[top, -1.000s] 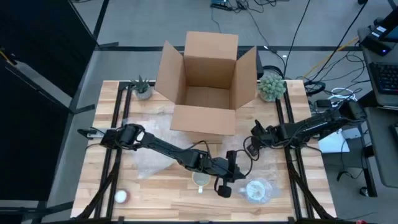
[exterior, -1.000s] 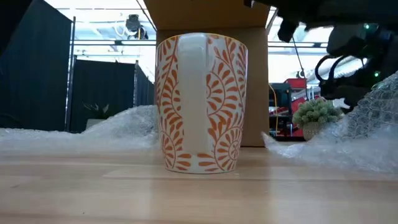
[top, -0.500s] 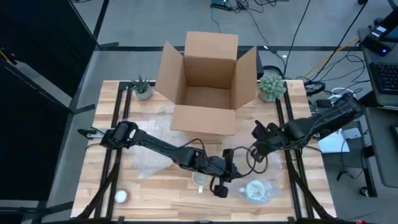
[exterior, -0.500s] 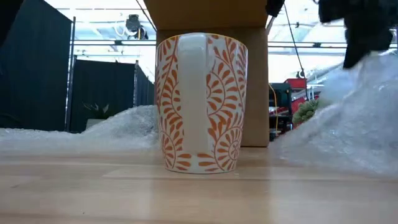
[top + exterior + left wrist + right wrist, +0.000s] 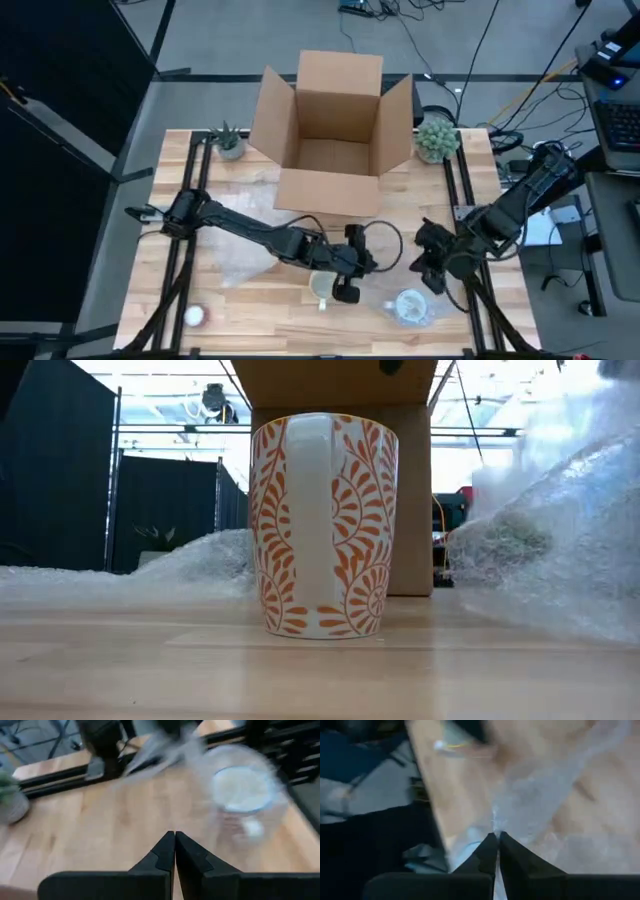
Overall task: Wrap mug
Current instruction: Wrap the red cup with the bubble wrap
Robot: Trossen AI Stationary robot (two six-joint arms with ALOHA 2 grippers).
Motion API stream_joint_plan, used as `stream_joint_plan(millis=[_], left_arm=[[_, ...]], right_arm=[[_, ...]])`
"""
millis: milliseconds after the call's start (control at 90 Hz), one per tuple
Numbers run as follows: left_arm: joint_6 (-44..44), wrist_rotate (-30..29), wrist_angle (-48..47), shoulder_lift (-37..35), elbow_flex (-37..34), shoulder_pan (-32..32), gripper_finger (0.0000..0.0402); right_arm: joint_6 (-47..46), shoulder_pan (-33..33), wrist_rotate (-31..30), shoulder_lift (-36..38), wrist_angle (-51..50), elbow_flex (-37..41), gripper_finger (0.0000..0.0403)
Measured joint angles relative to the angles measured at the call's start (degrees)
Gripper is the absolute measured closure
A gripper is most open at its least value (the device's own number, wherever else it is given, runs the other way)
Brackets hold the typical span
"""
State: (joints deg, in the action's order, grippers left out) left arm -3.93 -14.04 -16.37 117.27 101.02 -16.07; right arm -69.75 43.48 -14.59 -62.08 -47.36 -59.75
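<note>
On the wooden tabletop [image 5: 250, 295], the white mug with orange leaves [image 5: 323, 525] stands upright. Beside it, the right claw [image 5: 428, 272] pinches clear bubble wrap [image 5: 545, 795], probably to cover another mug. The left claw [image 5: 347, 291] hovers, pressed together.

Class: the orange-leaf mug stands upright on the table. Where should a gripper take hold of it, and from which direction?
Grip the mug by its rim from above: it stands upright with its mouth open upward, so one finger can go inside the wall. Its handle faces the low camera.
</note>
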Motion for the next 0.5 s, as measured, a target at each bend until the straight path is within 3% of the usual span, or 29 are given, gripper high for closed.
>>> stream_joint_plan(millis=[200, 500], left_arm=[[0.1, 0.3, 4.0, 0.8, 0.0, 1.7, 0.0402], [-1.2, 0.7, 9.3, 1.0, 0.0, 1.7, 0.0402]], right_arm=[[-2.8, 6.2, 0.0, -1.8, 6.4, 0.0, 0.0403], [-6.1, 10.1, 0.0, -10.2, 6.5, 0.0, 0.0403]])
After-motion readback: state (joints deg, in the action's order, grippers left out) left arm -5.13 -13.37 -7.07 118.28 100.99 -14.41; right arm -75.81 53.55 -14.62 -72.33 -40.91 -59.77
